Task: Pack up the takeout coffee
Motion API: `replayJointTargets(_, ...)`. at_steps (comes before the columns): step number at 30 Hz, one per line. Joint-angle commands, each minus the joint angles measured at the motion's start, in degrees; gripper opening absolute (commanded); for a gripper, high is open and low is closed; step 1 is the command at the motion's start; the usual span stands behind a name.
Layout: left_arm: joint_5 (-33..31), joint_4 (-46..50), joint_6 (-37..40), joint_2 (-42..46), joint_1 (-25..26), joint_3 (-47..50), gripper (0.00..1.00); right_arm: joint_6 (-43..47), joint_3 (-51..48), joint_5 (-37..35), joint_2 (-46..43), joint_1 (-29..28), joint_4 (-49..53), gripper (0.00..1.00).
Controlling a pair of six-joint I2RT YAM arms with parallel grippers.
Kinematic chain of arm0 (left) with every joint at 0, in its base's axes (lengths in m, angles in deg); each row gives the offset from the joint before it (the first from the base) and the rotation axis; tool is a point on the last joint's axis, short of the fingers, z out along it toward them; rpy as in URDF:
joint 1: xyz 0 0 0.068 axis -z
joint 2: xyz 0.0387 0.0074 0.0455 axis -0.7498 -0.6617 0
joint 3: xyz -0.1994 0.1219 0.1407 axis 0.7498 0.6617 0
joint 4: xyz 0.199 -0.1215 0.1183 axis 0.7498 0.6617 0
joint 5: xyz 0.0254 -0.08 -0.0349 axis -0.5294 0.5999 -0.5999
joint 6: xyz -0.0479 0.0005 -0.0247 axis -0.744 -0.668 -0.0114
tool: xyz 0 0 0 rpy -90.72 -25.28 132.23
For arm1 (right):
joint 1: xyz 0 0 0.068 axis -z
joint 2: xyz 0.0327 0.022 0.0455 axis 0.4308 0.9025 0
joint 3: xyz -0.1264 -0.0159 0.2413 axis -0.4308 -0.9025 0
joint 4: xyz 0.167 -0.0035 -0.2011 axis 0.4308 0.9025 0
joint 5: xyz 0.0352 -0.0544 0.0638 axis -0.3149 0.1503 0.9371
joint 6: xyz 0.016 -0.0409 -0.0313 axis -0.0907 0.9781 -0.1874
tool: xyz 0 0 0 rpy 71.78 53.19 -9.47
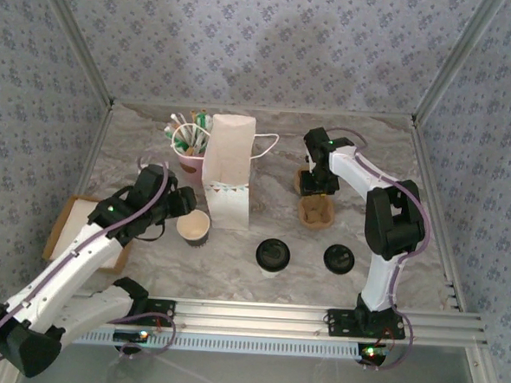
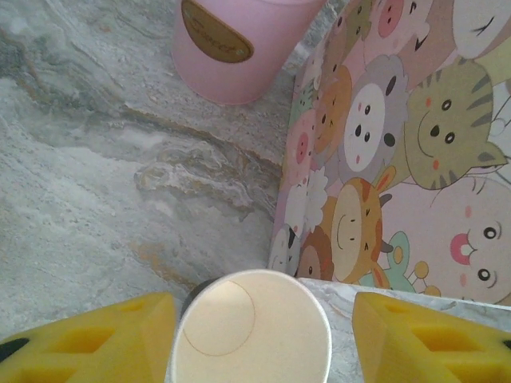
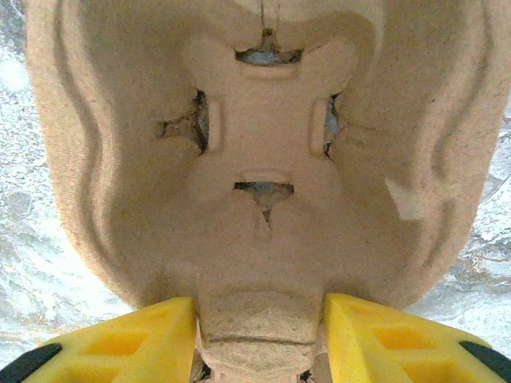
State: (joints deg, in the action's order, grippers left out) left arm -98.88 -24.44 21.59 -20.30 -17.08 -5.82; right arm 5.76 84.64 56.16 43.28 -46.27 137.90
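Progress early, we judge | left tool [image 2: 262, 327] apart, straddling open cup [image 1: 193, 227] just beside bag [image 1: 228, 177] | right tool [image 3: 259, 335] closing on carrier [image 3: 263, 144], toward right edge of bench [image 1: 224, 276] | lidded cups [image 1: 273, 253] near front edge, unpacked

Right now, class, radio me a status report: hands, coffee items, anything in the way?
Left hand open, straddling paper cup. Right hand closing on cup carrier. Upright paper bag close beside the cup.

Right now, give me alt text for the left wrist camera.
An empty paper cup stands between the left gripper's open yellow fingers. Beyond it on the marble table are a cartoon-animal bag, right, and a pink cup, top.
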Motion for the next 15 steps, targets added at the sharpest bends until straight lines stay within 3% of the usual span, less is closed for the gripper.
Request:
replayJointTargets(1, 1.5, -1.9, 0.5, -0.4, -0.4, 0.3, 0.60, 0.9, 1.8, -1.3, 0.7, 0.0, 1.4, 0.45)
replayJointTargets(15, 2.2, -2.1, 0.0, -0.3, -0.4, 0.7, 0.59, 0.7, 1.6, -2.2, -0.9, -0.7, 2.4, 0.38)
